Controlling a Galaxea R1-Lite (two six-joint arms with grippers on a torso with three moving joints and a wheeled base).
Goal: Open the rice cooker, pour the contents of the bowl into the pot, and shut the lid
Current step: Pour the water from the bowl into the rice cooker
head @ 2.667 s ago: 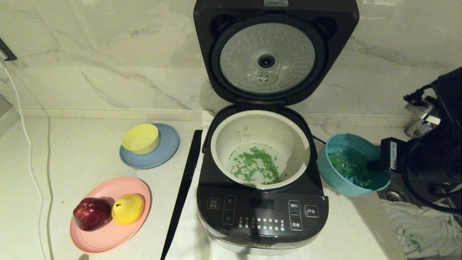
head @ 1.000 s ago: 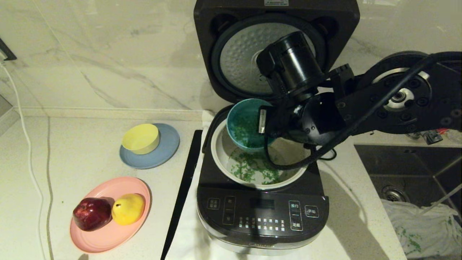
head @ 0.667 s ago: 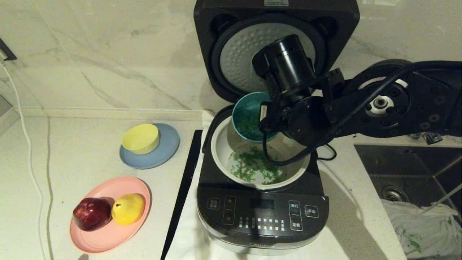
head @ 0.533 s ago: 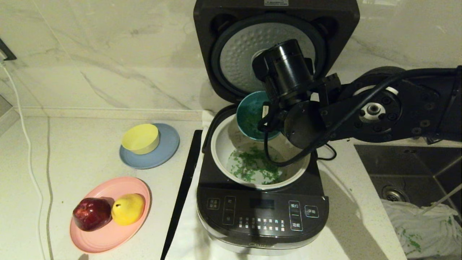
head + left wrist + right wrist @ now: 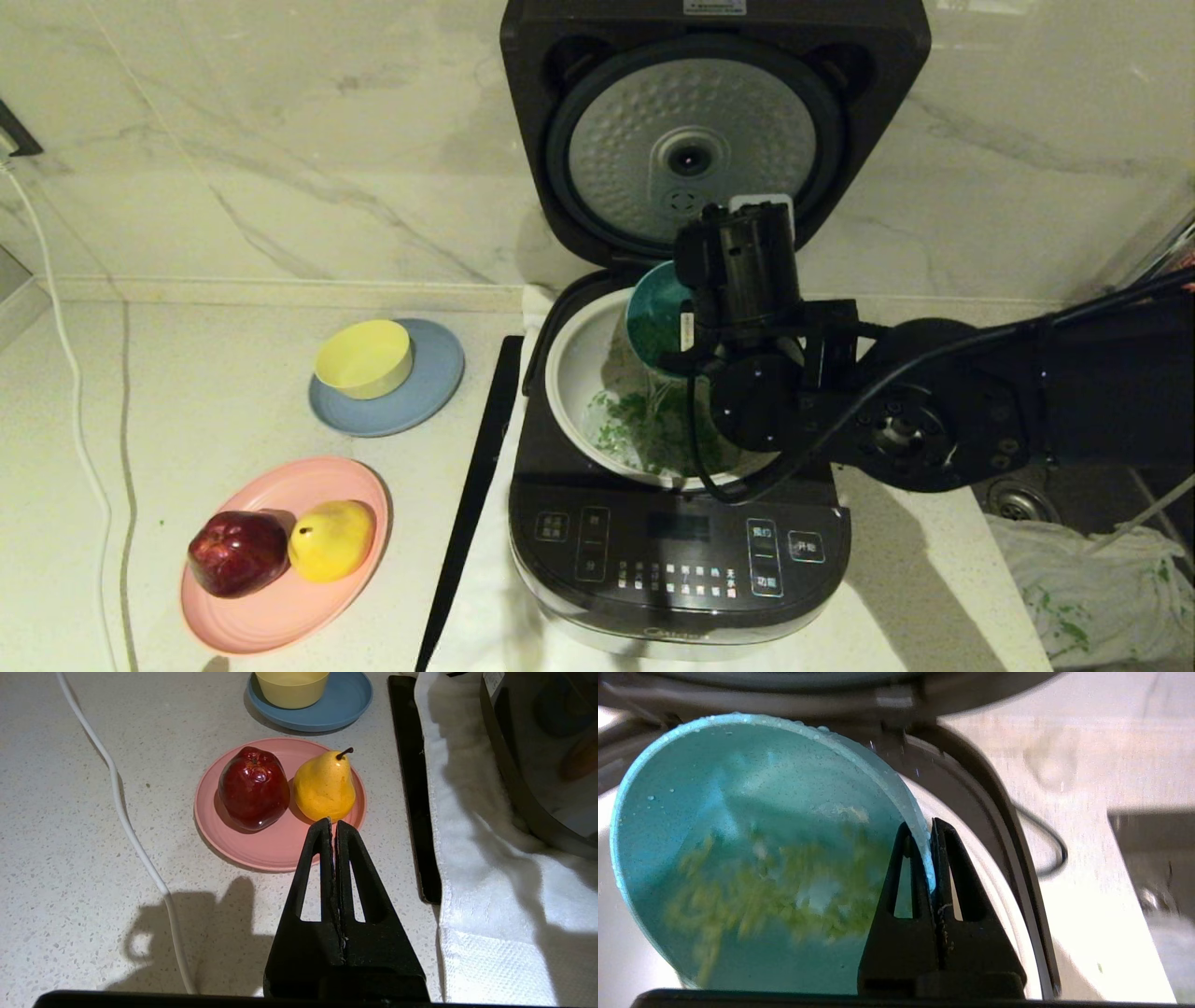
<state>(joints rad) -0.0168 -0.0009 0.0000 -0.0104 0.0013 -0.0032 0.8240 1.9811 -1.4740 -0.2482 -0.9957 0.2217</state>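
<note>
Teal bowl rim pinched, right tool

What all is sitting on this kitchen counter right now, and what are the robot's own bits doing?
rice cooker: one, dark grey, centre of the counter
lid: one, dark grey with silver underside, standing open
pot: one, cream-white, inside the cooker, green bits in it
bowl: one, teal, tipped over the pot
yellow bowl: one, on a grey-blue plate
pink plate: one, holds a red apple and a yellow pear
white cloth: one, under the cooker
sink: one, far right
right gripper: clamped on the bowl's rim
left gripper: shut, above the pink plate
</note>
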